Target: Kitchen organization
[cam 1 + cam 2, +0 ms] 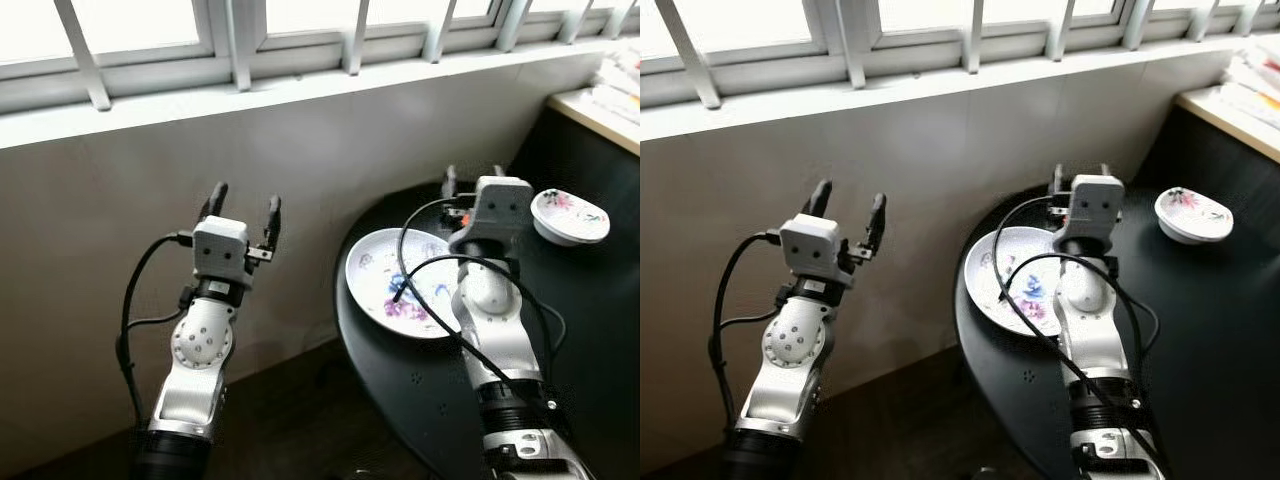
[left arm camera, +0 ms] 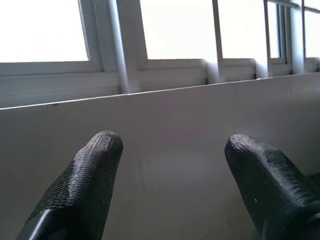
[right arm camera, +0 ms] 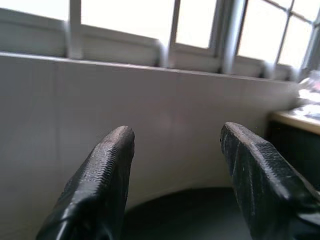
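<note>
Left eye view. A round black surface stands at the right, below a pale wall topped by a window sill. On the surface lies a large white plate with blue and purple flower pattern, near the edge closest to the wall. A small white floral dish sits well apart from it, farther right. The right gripper is raised above the far rim of the plate, its jaws apart and holding nothing. The left gripper hangs in the air in front of the wall, off the surface, jaws likewise apart and empty.

Right eye view. The same arrangement: plate, dish, and a pale wooden ledge at the upper right corner.

Left wrist view. Two black fingers spread wide, with the wall and window frames beyond them.

Right wrist view. Two black fingers spread wide above the dark surface, facing the wall.
</note>
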Tool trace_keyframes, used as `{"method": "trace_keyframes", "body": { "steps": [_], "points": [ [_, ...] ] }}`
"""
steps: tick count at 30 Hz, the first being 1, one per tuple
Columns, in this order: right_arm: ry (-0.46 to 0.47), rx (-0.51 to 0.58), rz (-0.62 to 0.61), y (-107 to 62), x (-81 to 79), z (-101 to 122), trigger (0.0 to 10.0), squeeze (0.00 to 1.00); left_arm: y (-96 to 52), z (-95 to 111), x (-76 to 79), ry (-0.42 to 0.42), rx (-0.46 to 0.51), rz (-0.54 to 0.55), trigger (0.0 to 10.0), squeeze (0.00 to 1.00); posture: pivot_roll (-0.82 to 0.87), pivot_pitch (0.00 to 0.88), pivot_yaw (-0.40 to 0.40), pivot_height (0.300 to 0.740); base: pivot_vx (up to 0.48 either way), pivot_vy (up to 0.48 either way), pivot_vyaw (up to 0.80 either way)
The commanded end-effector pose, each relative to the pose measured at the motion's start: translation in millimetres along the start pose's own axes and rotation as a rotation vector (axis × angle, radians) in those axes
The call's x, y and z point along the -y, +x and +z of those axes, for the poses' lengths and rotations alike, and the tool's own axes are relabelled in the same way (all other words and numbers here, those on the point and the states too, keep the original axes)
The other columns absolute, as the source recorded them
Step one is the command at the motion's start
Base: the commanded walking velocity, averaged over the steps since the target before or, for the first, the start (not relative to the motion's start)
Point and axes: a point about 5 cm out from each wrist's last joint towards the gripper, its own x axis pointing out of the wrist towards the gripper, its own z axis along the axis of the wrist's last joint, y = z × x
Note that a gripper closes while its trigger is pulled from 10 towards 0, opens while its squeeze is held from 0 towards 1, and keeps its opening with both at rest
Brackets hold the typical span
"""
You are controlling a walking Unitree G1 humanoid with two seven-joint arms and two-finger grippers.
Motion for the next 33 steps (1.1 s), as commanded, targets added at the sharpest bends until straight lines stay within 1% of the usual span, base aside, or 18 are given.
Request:
{"method": "trace_keyframes", "body": {
  "steps": [1,2,3,8,9,11,14,17,20,25,33],
  "points": [
    [0.017,-0.037,-0.021,1.5,5.2,-4,10.0,0.0,0.9,0,1.5,-0.004,-0.008,-0.004,10.0,0.0,0.03,0.003,-0.046,0.74,0.0,0.0,0.0],
    [0.066,-0.091,-0.056,2.1,9.3,-10,10.0,0.0,0.9,0,1.5,-0.004,-0.009,-0.004,10.0,0.0,0.03,0.003,-0.046,0.74,0.0,0.0,0.0],
    [0.078,-0.104,-0.065,2.2,10.4,-11,10.0,0.0,0.9,0,1.5,-0.004,-0.009,-0.003,10.0,0.0,0.03,0.003,-0.046,0.74,0.0,0.0,0.0],
    [0.058,-0.143,-0.122,3.8,20.7,-17,10.0,0.0,0.9,-1,1.3,-0.004,-0.011,-0.005,10.0,0.0,0.03,0.007,-0.044,0.74,0.0,0.0,0.0],
    [0.085,-0.174,-0.151,3.1,23.7,-21,10.0,0.0,1.1,-1,1.3,-0.003,-0.013,-0.006,10.0,0.0,0.03,0.007,-0.043,0.74,0.0,0.0,-0.8],
    [0.108,-0.195,-0.171,2.5,26.0,-23,10.0,0.0,1.2,-1,1.3,-0.003,-0.015,-0.007,10.0,0.0,0.03,0.007,-0.043,0.74,0.0,0.0,-0.8],
    [0.094,-0.197,-0.166,3.2,26.0,-23,10.0,0.0,1.3,-2,1.1,-0.007,-0.017,-0.005,10.0,0.0,0.03,0.008,-0.043,0.74,0.0,0.0,-0.8],
    [0.103,-0.2,-0.167,3.2,25.5,-24,10.0,0.0,1.2,-3,0.5,-0.021,-0.03,0.0,10.0,0.0,0.03,0.008,-0.043,0.74,0.0,0.0,-0.8],
    [0.1,-0.203,-0.166,3.5,25.4,-24,10.0,0.0,1.8,-4,0.8,-0.026,-0.043,-0.005,10.0,0.0,0.03,0.007,-0.044,0.74,0.0,0.48,-0.8],
    [0.092,-0.208,-0.162,3.8,25.2,-24,10.0,0.0,2.1,-3,1.0,-0.023,-0.033,-0.005,10.0,0.0,0.03,0.007,-0.043,0.74,0.0,0.48,-0.8],
    [0.069,-0.215,-0.145,3.3,23.8,-25,10.0,0.0,1.5,-2,1.5,-0.016,-0.026,-0.003,10.0,0.0,0.03,0.007,-0.046,0.74,0.0,0.0,-0.8]
  ]
}}
